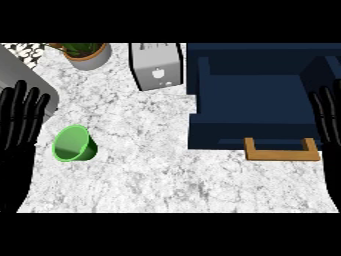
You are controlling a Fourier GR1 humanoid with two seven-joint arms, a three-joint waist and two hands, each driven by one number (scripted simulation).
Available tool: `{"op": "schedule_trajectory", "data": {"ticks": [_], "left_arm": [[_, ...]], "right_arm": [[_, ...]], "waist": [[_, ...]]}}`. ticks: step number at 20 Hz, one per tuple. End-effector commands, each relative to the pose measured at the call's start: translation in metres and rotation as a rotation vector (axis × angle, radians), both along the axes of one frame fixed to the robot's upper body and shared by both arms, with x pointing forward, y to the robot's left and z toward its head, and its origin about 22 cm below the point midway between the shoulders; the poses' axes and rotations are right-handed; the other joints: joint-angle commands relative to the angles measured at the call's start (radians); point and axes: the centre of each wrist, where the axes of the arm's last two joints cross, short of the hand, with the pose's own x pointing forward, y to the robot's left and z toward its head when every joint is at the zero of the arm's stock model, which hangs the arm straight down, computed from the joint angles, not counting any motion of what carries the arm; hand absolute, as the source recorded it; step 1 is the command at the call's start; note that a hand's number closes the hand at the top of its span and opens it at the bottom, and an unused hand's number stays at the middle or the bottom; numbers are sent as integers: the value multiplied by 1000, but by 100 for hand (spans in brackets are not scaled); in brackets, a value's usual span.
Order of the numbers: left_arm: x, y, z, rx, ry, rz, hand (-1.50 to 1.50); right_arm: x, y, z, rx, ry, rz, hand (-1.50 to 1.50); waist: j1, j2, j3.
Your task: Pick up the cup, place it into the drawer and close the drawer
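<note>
Both hands sit nearest my view: the left hand (14, 122) along the left edge of the frame and the right hand (340, 120) along the right edge, each flat with fingers straight, spread and pointing up, holding nothing. I judge them to be resting, parked wide so the work area between them remains unobstructed. At lower left of the frame, just beside the left hand but apart from it, the green cup (75, 144) lies tilted on the marble counter (165, 170), its mouth turned toward me; no pickup has begun. At centre right the dark blue drawer (254, 95) stands pulled open, cavity exposed to receive the cup, with its wooden handle (282, 150) on the near edge. A grey box (157, 65) and a potted plant (86, 51) occupy the upper part of the frame, clear of the route. I rate the left hand as better placed for the pickup.
</note>
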Motion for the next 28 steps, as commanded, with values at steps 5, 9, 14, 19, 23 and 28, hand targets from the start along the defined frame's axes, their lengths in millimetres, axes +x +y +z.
{"op": "schedule_trajectory", "data": {"ticks": [5,9,14,19,23,28], "left_arm": [[14,43,6,10,-56,75,-150],[10,34,-18,-198,74,56,-150],[30,42,-18,-186,48,49,-150],[36,64,-14,-194,46,36,-150],[46,32,-20,-196,72,48,-150],[24,39,-28,-198,93,73,-150]], "right_arm": [[4,-5,22,-16,33,16,-150],[-3,12,3,57,106,112,-150],[17,19,2,52,100,108,-150],[25,14,-11,61,103,98,-150],[19,6,-12,66,109,106,-150],[11,12,8,62,96,106,-150]], "waist": [[-17,-14,-31],[-17,-14,-31],[-16,-13,-31],[-16,-13,-31],[-18,-13,-31],[-17,-14,-31]]}}
